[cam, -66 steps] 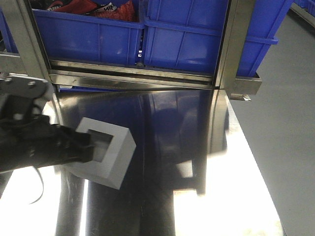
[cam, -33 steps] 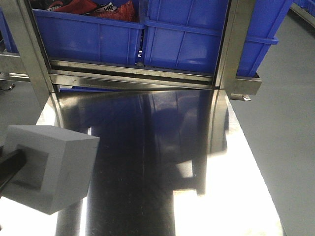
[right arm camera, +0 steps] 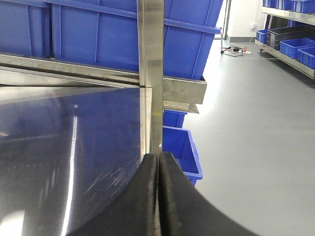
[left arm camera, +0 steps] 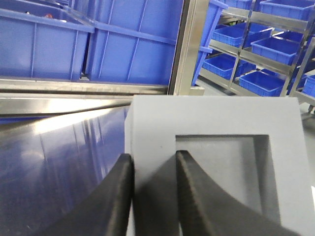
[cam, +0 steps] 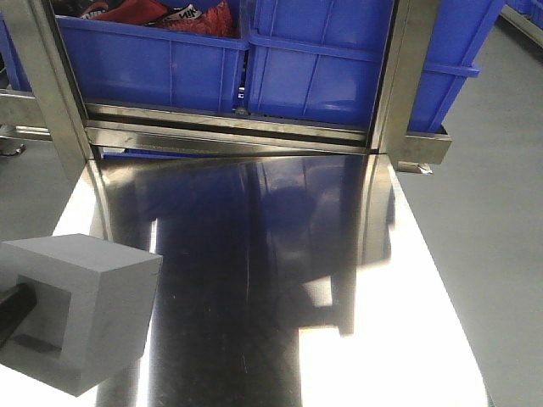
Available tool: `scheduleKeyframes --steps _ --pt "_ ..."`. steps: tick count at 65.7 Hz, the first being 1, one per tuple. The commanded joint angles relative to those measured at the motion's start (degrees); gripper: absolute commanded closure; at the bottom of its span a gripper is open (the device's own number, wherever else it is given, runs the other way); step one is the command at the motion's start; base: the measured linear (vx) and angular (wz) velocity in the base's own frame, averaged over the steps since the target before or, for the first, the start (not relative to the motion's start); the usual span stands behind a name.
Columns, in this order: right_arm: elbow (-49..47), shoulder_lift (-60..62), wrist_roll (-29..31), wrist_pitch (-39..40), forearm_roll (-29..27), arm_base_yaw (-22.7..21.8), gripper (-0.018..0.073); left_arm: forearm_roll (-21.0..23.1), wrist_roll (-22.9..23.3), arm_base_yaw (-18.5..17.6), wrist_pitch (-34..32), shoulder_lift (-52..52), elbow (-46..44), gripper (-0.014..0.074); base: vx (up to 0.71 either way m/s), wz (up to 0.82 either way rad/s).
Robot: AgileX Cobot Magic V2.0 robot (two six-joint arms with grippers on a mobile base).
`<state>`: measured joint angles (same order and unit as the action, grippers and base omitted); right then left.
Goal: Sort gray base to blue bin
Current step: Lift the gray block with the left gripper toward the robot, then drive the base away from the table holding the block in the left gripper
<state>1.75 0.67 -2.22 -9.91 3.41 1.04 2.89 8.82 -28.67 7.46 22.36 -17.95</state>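
The gray base (cam: 85,309) is a light-gray block with a square recess, held above the steel table's front left corner. My left gripper (left arm camera: 155,155) is shut on one wall of the base (left arm camera: 216,123), with one finger outside the block and one in the recess. Only a dark bit of that gripper (cam: 12,310) shows in the front view. Two large blue bins stand on the rack behind the table, the left one (cam: 144,64) holding red items and the right one (cam: 339,59). My right gripper (right arm camera: 158,156) is shut and empty over the table's right edge.
The shiny steel table (cam: 280,280) runs up to a steel rack frame with upright posts (cam: 399,76). A smaller blue bin (right arm camera: 181,147) sits on the floor under the rack at the right. Shelves with more blue bins (left arm camera: 261,59) stand further right.
The gray base, held by my left gripper, has moved from the table's left middle toward the front left and nearer the camera. The right gripper has not visibly moved.
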Motion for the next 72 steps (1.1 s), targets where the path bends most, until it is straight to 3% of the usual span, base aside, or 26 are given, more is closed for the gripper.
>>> scheduleKeyframes --steps 1,72 --pt "0.8 0.6 0.3 4.3 0.4 -0.3 0.0568 0.3 0.2 -0.1 -6.8 0.1 -1.9 0.0602 0.00 0.00" --pt "0.8 0.6 0.3 4.3 0.4 -0.3 0.0568 0.3 0.2 -0.1 -6.8 0.1 -1.9 0.0602 -0.01 -0.06"
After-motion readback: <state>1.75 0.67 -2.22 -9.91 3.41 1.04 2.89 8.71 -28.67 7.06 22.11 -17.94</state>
